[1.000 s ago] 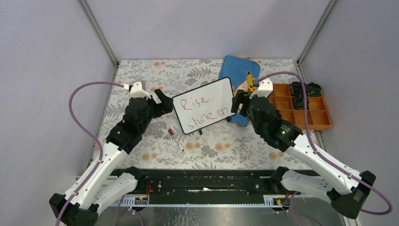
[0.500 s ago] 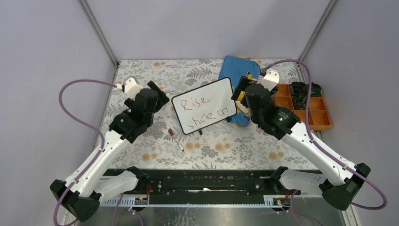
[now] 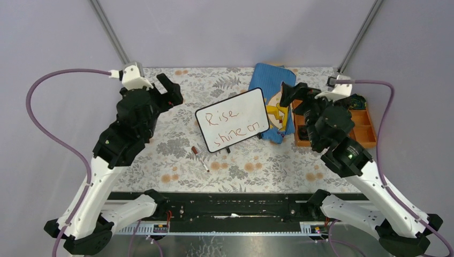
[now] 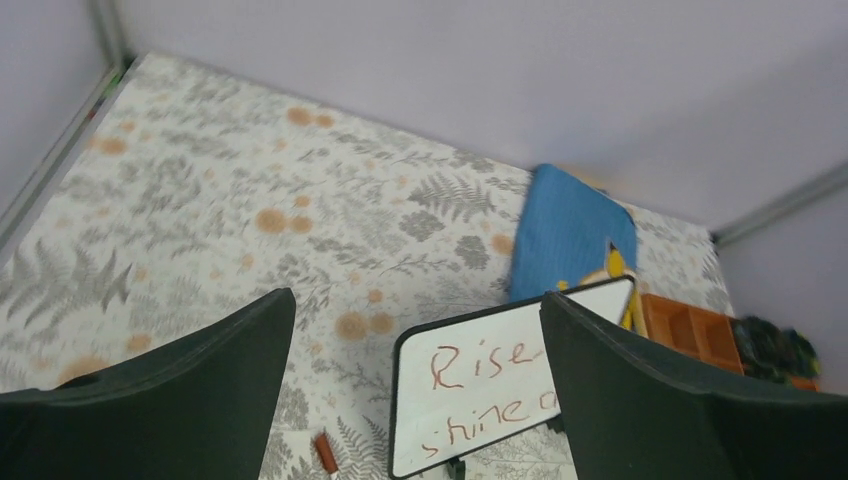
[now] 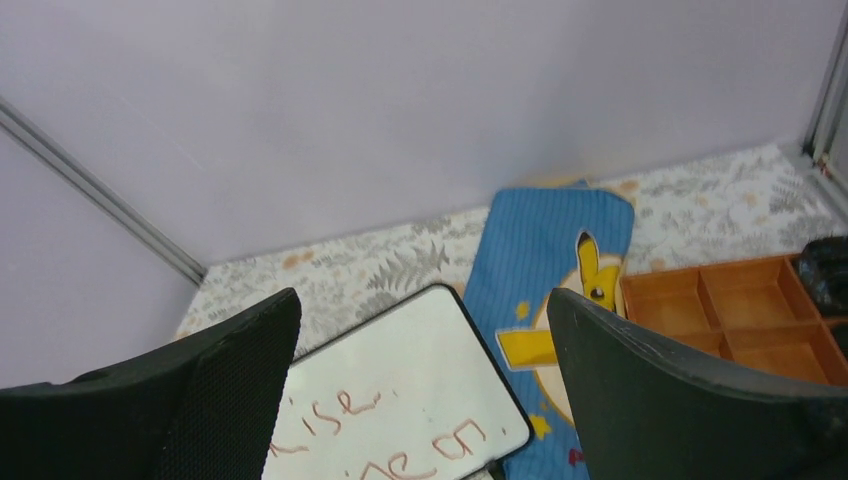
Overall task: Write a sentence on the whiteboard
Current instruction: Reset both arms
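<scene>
you will find the whiteboard near the middle of the table, standing askew, its right end against the blue pikachu pouch. red writing reads "rise shine on". the left gripper and right gripper flank it, fingers spread wide, holding nothing. a marker lies toward the near edge.

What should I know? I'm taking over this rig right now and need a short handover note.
Both open and empty: left end effector left of the whiteboard, right end effector right of it, by the orange tray.
The whiteboard stands beside the blue pouch, reading "Rise shine on." in red.
A marker lies in front of it.
Done: sentence looks written. Left: probably just parking the arms.
</scene>
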Robot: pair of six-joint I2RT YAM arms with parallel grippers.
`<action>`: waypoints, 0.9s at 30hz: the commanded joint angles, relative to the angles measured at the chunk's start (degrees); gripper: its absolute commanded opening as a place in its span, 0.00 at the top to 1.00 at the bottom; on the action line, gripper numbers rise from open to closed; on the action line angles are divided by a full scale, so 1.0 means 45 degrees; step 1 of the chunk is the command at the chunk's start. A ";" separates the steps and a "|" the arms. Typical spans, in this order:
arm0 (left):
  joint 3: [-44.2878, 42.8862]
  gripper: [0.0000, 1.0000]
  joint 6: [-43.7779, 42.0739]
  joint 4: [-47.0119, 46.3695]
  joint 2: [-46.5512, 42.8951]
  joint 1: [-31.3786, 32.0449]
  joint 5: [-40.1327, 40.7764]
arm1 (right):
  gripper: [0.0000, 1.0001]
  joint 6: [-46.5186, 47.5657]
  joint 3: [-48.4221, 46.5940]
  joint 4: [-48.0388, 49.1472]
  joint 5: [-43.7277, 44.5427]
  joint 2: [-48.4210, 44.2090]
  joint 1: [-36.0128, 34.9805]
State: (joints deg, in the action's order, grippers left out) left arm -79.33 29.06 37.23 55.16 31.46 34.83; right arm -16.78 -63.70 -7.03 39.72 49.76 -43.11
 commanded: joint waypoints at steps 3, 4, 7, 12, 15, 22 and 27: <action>-0.2843 0.01 -0.3127 -0.1690 0.0390 0.0049 -0.3698 | 0.00 0.2874 -0.3683 0.1641 0.1104 0.1200 0.0030; -0.3187 0.01 -0.3226 -0.1770 0.0471 0.0052 -0.3878 | 0.00 0.3235 -0.3890 0.1791 0.1332 0.1259 -0.0013; -0.3862 0.01 -0.3204 -0.1809 0.0709 0.0059 -0.3872 | 0.00 0.4022 -0.4009 0.2270 0.2441 0.1417 -0.0146; -0.3553 0.01 -0.2776 -0.1934 0.0624 0.0054 -0.3741 | 0.00 0.3159 -0.2811 0.2090 0.2039 0.1012 -0.0146; -0.3016 0.01 -0.2645 -0.2219 0.0316 0.0059 -0.3607 | 0.00 0.2597 -0.1095 0.2736 -0.0808 -0.0211 -0.0146; -0.2355 0.01 -0.2518 -0.2507 -0.0006 0.0059 -0.3376 | 0.00 0.1995 0.0092 0.1972 -0.2760 -0.1247 -0.0156; -0.2170 0.01 -0.2418 -0.2629 -0.0069 0.0058 -0.3608 | 0.00 0.1936 0.1179 0.2689 -0.2568 -0.2061 -0.0146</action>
State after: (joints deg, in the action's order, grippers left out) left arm -89.71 18.04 30.33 55.88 31.46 19.35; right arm -7.22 -60.77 0.80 30.24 43.22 -43.51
